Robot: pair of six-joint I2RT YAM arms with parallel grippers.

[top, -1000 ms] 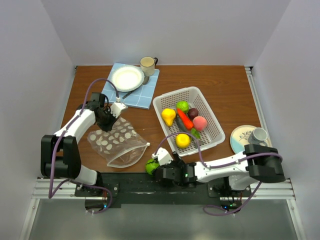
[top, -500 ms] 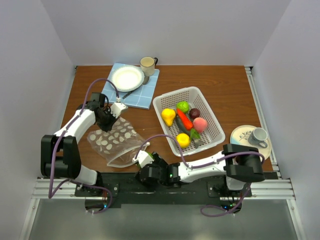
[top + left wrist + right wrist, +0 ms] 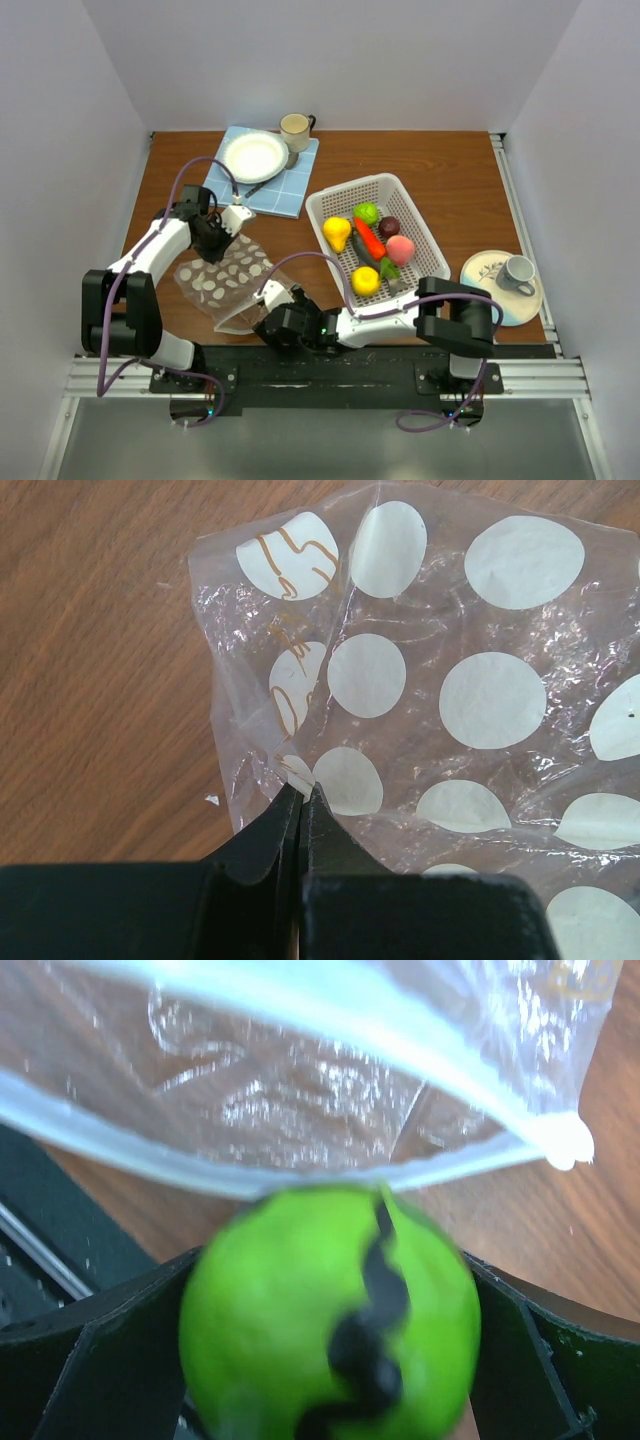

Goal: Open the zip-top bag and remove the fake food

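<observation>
The zip-top bag (image 3: 235, 288) lies flat on the wooden table (image 3: 440, 165) at the left centre of the top view, clear with white dots, its mouth toward the lower right. The left gripper (image 3: 214, 244) sits on the bag's upper left end, clamped on the plastic. The right gripper (image 3: 268, 312) reaches in from the lower right and ends at the bag's mouth; what is between its fingers cannot be made out here. Right of the bag, the white basket (image 3: 436, 262) holds fake food (image 3: 370, 238): 2 yellow pieces, 1 green, 1 orange, 1 dark maroon, 1 pink-red and a leafy green bit. At the upper left a plate (image 3: 254, 156) rests on a blue cloth (image 3: 285, 190) with a mug (image 3: 295, 127) beside it; at the right edge a cup (image 3: 517, 269) stands on a saucer (image 3: 484, 272). In the left wrist view the crinkled bag fills the upper right, and the 2 black fingers (image 3: 262, 840) at the bottom centre are pressed together with the bag's edge pinched between their tips. In the right wrist view a green fruit (image 3: 300, 1300) with a dark wavy seam fills the lower centre, between the 2 open dark fingers (image 3: 110, 1360). Just above it the bag's mouth gapes, its 2 white zip strips crossing the frame and meeting at the right.
</observation>
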